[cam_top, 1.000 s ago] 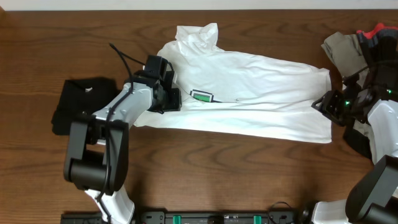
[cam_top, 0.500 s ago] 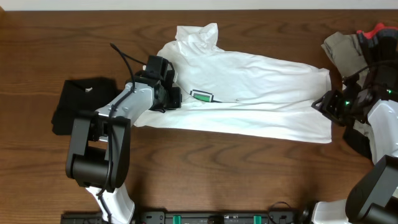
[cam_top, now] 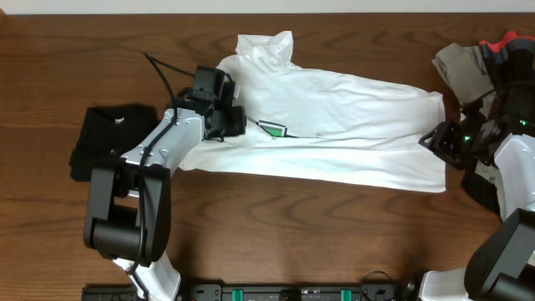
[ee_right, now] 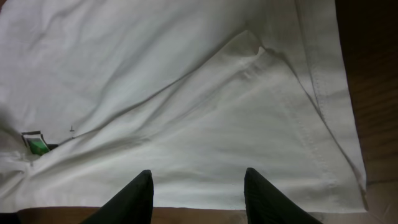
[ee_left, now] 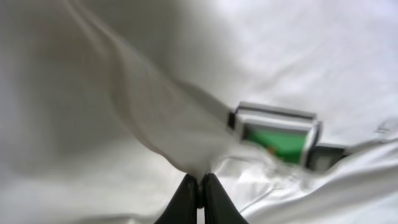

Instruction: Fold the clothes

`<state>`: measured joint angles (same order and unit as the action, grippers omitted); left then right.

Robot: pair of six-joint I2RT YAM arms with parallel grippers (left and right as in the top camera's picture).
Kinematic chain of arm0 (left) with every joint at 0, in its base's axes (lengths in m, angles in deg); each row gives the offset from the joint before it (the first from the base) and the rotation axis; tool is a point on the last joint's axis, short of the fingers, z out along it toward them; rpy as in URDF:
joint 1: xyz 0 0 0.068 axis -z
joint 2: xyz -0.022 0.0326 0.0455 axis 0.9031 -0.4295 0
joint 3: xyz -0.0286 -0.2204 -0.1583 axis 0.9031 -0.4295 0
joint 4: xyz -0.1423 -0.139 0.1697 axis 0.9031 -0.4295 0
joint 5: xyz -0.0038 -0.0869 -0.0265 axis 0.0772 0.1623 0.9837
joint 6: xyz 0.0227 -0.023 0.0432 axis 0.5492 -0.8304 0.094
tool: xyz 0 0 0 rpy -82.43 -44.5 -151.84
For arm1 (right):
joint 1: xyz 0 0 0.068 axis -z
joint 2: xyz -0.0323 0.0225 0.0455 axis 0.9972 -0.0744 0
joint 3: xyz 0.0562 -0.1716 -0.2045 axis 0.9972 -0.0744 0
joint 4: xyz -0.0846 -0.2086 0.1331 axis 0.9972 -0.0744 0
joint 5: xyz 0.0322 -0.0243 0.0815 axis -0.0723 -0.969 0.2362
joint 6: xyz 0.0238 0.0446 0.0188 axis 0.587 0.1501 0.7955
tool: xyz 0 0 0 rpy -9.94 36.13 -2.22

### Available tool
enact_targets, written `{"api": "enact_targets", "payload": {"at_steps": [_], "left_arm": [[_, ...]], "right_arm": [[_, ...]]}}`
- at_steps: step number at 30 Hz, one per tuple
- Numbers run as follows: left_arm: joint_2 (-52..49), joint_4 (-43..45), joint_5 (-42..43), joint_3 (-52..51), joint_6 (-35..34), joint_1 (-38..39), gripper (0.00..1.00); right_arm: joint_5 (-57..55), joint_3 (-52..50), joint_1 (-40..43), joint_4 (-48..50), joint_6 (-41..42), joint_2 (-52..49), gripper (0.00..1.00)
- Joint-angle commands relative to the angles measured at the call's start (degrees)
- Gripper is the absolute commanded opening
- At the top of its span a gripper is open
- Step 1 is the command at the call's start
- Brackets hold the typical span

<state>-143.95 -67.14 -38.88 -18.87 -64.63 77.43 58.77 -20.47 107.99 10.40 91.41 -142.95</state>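
The white T-shirt (cam_top: 351,125) lies spread across the middle of the table, partly folded, with its green robot print (cam_top: 272,129) showing near its left part. My left gripper (cam_top: 236,124) is shut on a fold of the white T-shirt (ee_left: 155,118) and lifts it beside the print (ee_left: 280,134). My right gripper (cam_top: 433,139) is open at the shirt's right edge, its fingers (ee_right: 198,180) apart just above the hem (ee_right: 298,124). A black garment (cam_top: 104,138) lies folded at the left. Khaki (cam_top: 464,67) and red (cam_top: 506,42) garments lie piled at the far right.
Bare brown table shows in front of the shirt (cam_top: 318,226) and behind it at the left (cam_top: 84,58). The pile of garments sits close behind my right arm (cam_top: 510,167). The table's back edge meets a pale wall (cam_top: 251,7).
My left gripper has moved up and slightly toward the table's back edge, lifting the pinched shirt fold. The right arm has not moved.
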Motion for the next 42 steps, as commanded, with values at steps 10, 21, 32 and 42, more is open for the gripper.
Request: {"api": "enact_targets", "payload": {"at_steps": [10,21,32,42], "left_arm": [[-0.17,8.28,0.70,1.38,-0.96,0.13,0.06],[-0.26,11.10,0.72,1.38,-1.22,0.13,0.38],[5.20,1.90,2.64,6.54,-0.70,-4.28,0.58],[6.05,-28.50,-4.31,33.57,14.97,-5.99,0.59]], "right_arm": [[-0.83,0.85,-0.48,0.04,-0.85,0.79,0.46],[-0.81,0.85,-0.48,-0.37,-0.83,0.79,0.45],[0.20,0.90,-0.59,-2.23,-1.11,0.79,0.46],[1.97,8.44,-8.70,-0.72,-5.14,0.13,0.59]]}}
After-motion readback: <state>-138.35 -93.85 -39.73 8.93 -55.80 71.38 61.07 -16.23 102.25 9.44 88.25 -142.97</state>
